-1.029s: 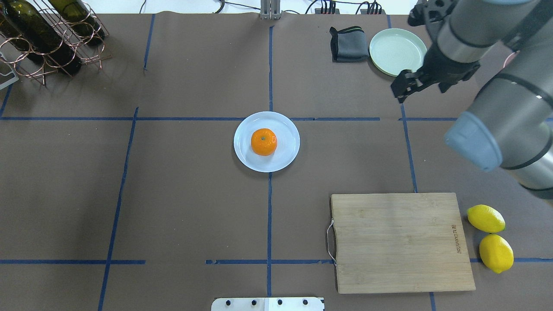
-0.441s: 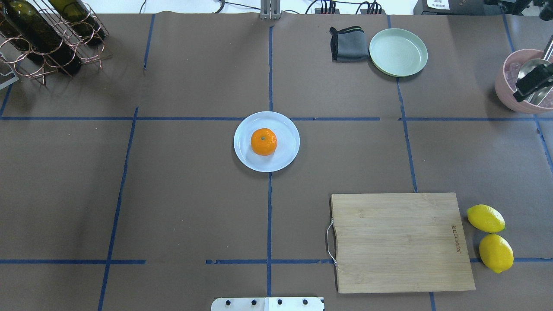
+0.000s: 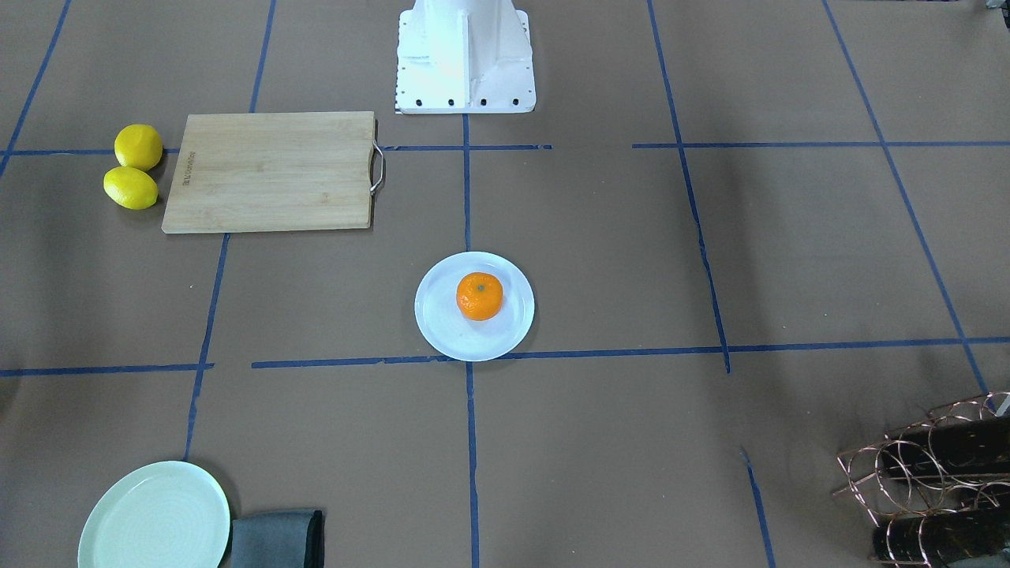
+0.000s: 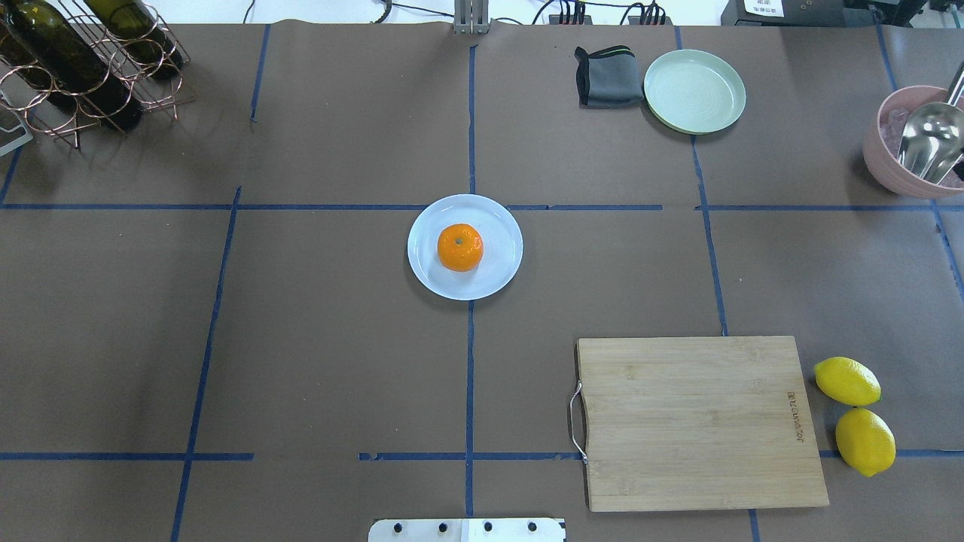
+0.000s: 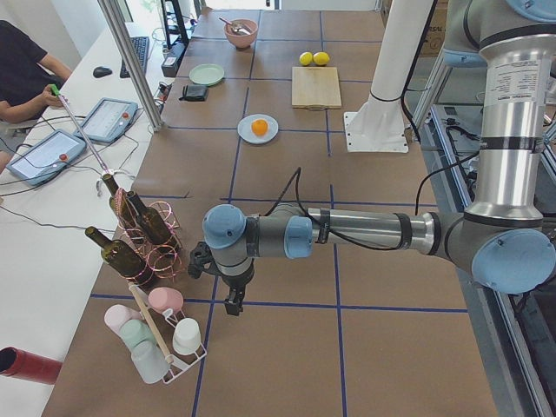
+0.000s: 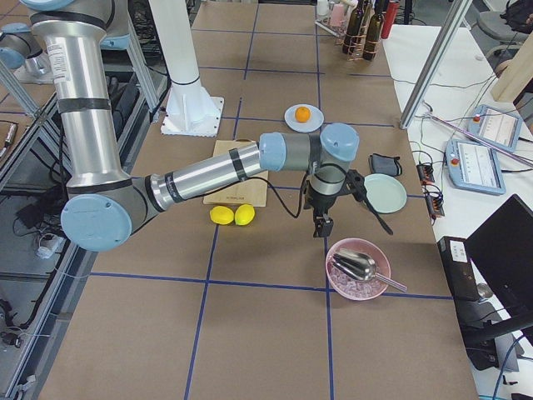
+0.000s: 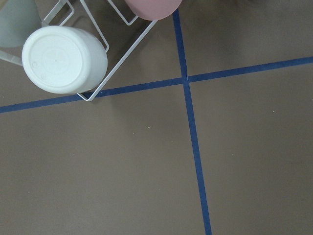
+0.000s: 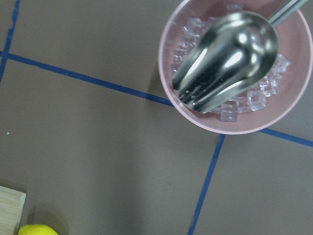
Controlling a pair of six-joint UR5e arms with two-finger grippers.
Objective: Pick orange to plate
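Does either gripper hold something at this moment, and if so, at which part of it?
Nothing seems to be held. The orange lies free on the plate. The left gripper and right gripper hang away from it, with nothing visible in them.

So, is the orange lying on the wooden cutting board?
No, the orange sits on the plate, and the cutting board lies well apart from both.

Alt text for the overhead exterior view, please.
A small round bright-orange fruit sits on a glossy pale bluish-white round plate at the centre of a brown, blue-taped table. A wooden cutting board and two yellow lemons lie at lower right, a mint-green plate at upper right.
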